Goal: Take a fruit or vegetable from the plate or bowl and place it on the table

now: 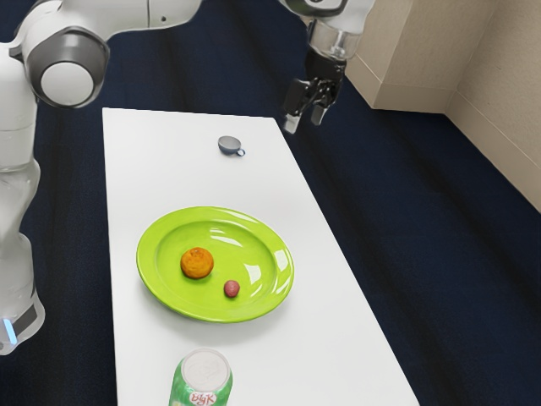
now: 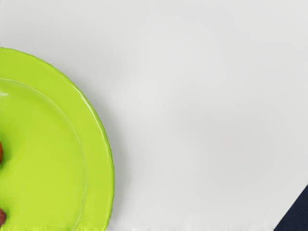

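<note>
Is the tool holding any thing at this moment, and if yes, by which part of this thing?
Nothing is held: the tool is open and empty, and the orange fruit lies on the green plate.

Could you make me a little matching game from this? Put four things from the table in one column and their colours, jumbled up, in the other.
Things:
1. plate
2. cup
3. larger fruit
4. smaller fruit

Colours:
A. orange
B. pinkish red
C. lime green
D. greyish blue

Right pairs: 1-C, 2-D, 3-A, 4-B
</note>
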Controlling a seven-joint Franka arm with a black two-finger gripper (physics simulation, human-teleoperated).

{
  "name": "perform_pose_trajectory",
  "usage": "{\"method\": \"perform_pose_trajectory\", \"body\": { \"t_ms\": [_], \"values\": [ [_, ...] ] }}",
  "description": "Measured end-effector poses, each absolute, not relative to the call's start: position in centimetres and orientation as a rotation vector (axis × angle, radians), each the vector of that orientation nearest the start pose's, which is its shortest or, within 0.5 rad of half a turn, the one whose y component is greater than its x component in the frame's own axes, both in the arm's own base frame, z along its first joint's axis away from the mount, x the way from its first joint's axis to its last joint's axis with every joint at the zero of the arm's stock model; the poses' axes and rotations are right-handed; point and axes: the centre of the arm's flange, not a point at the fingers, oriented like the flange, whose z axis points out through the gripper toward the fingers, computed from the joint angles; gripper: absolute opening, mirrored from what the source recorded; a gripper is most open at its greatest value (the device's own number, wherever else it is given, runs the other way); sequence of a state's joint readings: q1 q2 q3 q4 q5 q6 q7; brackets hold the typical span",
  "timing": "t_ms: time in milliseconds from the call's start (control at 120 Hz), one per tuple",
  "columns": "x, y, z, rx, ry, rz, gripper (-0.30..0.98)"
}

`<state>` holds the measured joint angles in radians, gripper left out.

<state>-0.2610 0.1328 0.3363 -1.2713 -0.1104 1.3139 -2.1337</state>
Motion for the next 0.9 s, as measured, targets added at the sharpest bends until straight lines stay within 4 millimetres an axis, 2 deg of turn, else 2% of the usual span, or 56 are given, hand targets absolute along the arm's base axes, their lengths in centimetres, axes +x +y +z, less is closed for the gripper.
{"method": "perform_pose_trajectory", "body": {
  "t_ms": [108, 158, 217, 283, 350, 450, 533, 575, 617, 683, 725, 900],
  "values": [
    [56.1, 0.8, 67.7, 1.413, 2.831, -0.148, 0.69],
    [56.1, 0.0, 67.9, 1.412, 2.829, -0.147, 0.69],
    [54.9, -1.9, 69.6, 1.439, 2.782, -0.141, 0.69],
    [52.6, -3.7, 72.7, 1.473, 2.703, -0.131, 0.69],
    [50.8, -5.3, 74.5, 1.581, 2.614, -0.126, 0.69],
    [50.7, -7.5, 73.7, 1.884, 2.427, -0.136, 0.69],
    [50.2, -9.0, 71.2, 2.142, 2.235, -0.178, 0.69],
    [50.0, -8.9, 69.5, 2.24, 2.135, -0.2, 0.69],
    [50.0, -6.7, 68.4, 2.277, 2.071, -0.203, 0.69],
    [48.9, -1.7, 63.7, 2.299, 2.008, -0.248, 0.69],
    [47.9, -0.2, 61.8, 2.328, 1.933, -0.245, 0.69],
    [44.7, -1.5, 56.1, 2.517, 1.536, -0.174, 0.69]
  ]
}}
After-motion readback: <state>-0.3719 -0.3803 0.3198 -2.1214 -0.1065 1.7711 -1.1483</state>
